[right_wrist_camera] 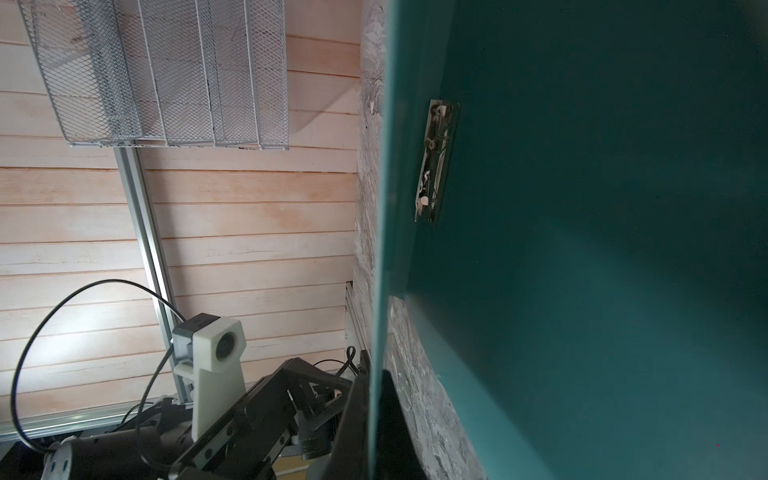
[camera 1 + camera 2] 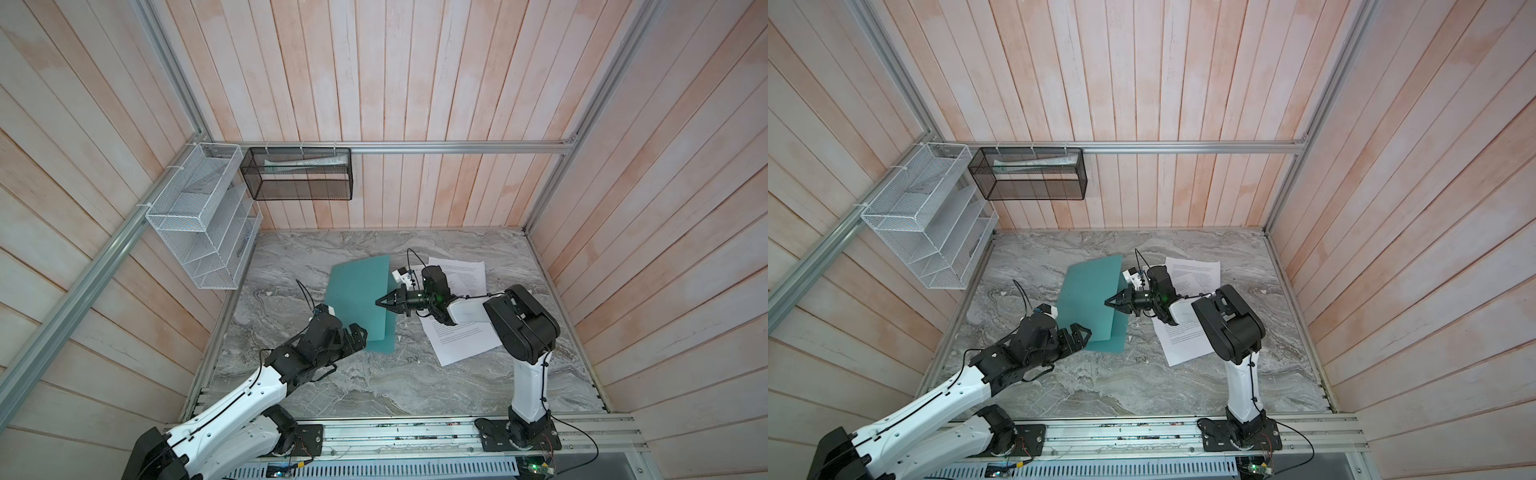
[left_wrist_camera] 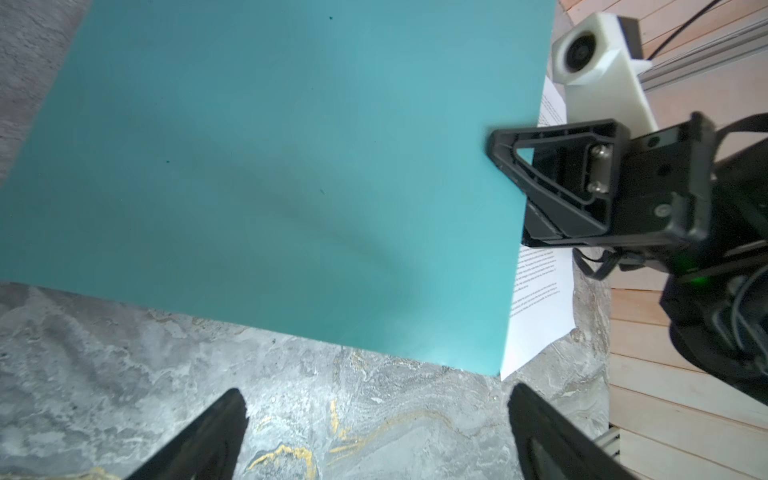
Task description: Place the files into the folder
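**Folder** (image 2: 357, 286): teal card, in the middle of the marble table (image 2: 374, 386). The cover is raised at its free edge and the back leaf lies flat on the table. The metal clip (image 1: 436, 160) inside is bare, with no sheet under it.

**Files** (image 2: 461, 343): white printed sheets, loose and overlapping on the table just right of the folder, partly under the right arm. The count is not clear. None are inside the folder.

**Right gripper** (image 2: 379, 302): closed, pinching the cover's edge and holding it up.

**Left gripper** (image 2: 358, 337): jaws wide and empty, by the folder's near corner.

**Progress:** early. The folder is partly opened, but every sheet is apparently yet to go in, and the cover yet to be closed.
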